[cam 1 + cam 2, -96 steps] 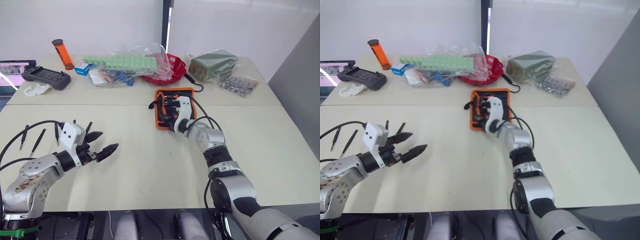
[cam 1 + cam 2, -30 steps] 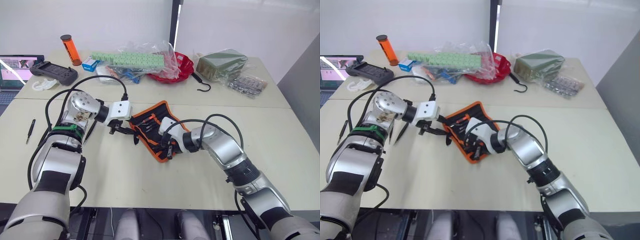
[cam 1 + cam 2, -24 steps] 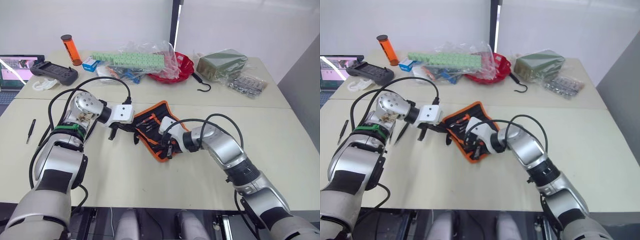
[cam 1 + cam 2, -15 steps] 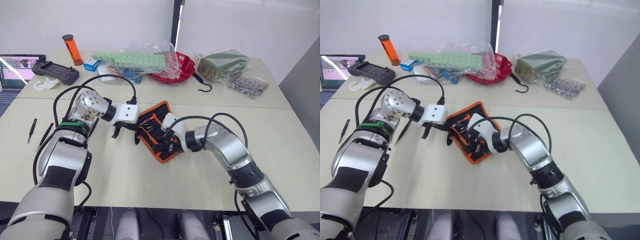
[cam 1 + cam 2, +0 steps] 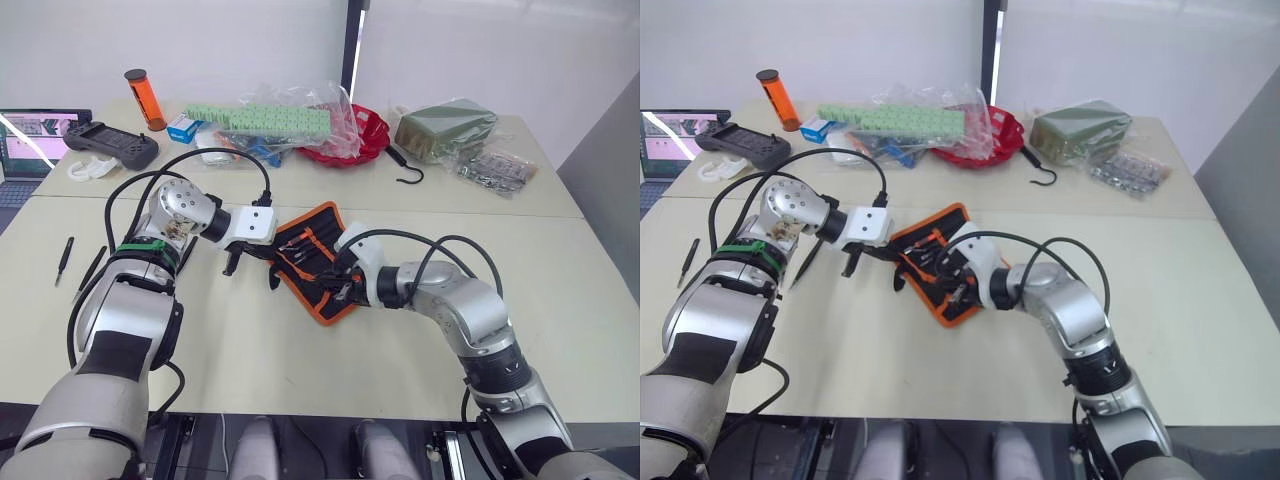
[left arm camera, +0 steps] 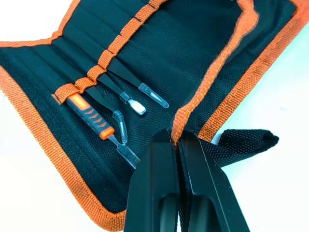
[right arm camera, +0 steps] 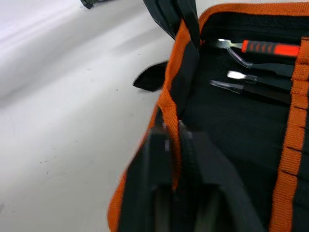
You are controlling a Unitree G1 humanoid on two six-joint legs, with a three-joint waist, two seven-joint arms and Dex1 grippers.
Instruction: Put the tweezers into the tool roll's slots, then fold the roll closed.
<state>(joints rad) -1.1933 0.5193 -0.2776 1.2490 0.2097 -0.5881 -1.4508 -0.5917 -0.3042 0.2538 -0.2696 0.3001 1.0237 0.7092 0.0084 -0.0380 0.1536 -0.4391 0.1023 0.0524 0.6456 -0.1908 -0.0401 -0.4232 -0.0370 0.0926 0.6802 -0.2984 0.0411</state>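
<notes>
Folding step: left gripper (image 6: 176, 140) and right gripper (image 7: 172, 130) each clamped on tool roll (image 5: 312, 258) orange edging, mid-desk; next, swing flap over tweezers (image 6: 123, 89).

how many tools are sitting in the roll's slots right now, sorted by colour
black tweezers: 3
orange-handled tool: 1
total showing: 4
</notes>
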